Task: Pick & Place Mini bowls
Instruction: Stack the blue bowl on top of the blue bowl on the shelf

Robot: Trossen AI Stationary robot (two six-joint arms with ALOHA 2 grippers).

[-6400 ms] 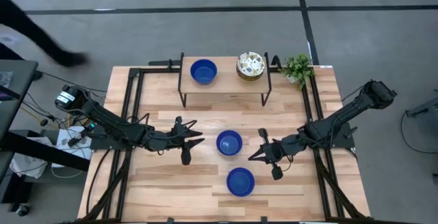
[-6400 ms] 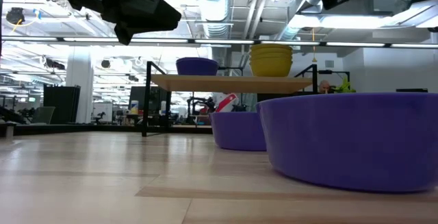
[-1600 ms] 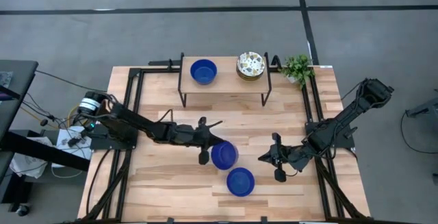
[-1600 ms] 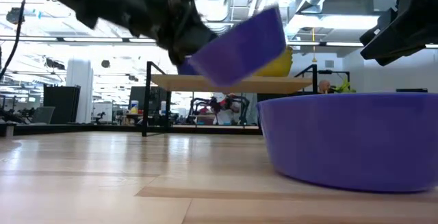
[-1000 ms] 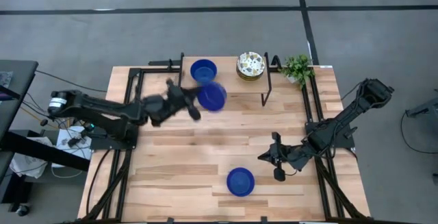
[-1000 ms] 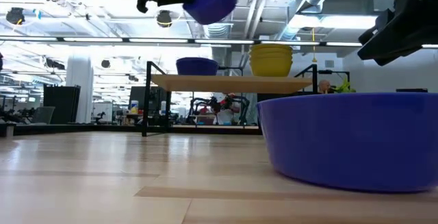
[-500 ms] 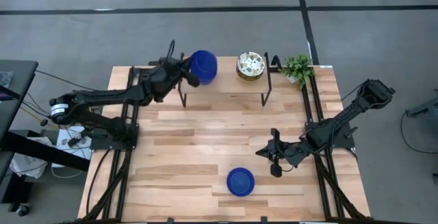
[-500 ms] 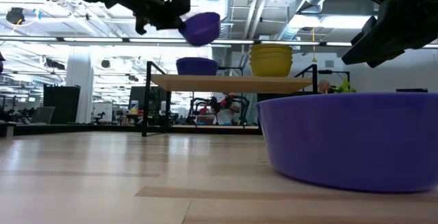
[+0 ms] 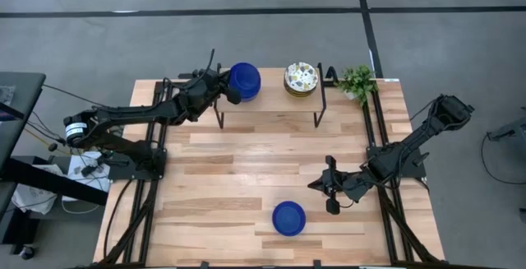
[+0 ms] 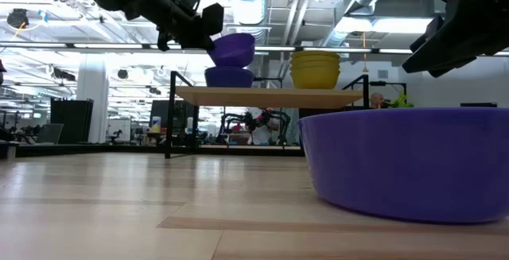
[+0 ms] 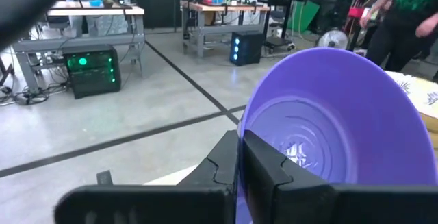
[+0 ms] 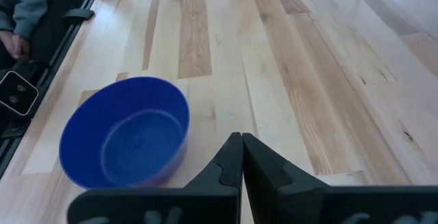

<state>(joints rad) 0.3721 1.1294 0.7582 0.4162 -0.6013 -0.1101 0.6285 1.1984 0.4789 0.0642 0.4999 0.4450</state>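
The left end effector (image 10: pixel 208 23), clamped on a blue mini bowl (image 10: pixel 234 49) by its rim, holds it directly above the blue bowl on the shelf (image 10: pixel 229 76) (barely apart); the right end effector (image 9: pixel 328 193), closed and empty, waits over the worktop (image 9: pixel 230 178).

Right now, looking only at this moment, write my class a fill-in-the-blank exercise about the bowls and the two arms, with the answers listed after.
1. The left gripper has its jaws shut on the rim of a ____ bowl.
2. That bowl hangs just above another blue bowl that sits on the small raised ____.
3. Beside it on the shelf stands a stack of ____ floral bowls.
4. The right gripper, its jaws shut, holds ____.

Answers: blue; shelf; white; nothing
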